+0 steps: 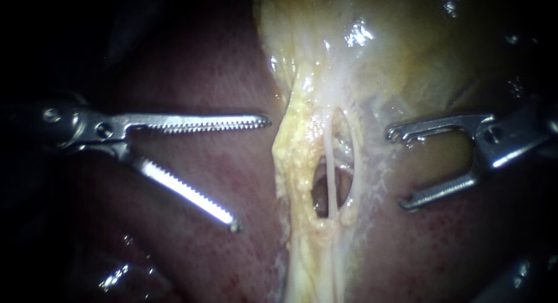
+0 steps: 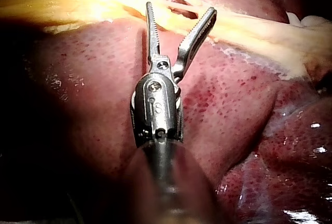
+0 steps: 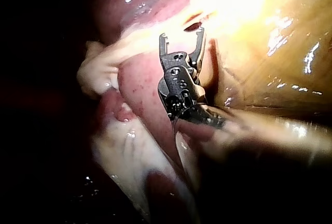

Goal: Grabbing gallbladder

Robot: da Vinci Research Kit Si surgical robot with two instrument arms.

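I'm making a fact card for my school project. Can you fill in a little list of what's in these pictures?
Left instrument: toothed jaws open, holding nothing, over the liver
Right instrument: jaws open, holding nothing
Gallbladder: yellowish, not yet grabbed
Between the instruments: gap in pale tissue, thin tube crossing it

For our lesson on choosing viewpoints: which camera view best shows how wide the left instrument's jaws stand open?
The endoscope view: the left instrument lies side-on, both toothed jaws in full, a wide gap between them, gripping nothing. The left wrist view shows them from behind, foreshortened. The right wrist view does not show them.
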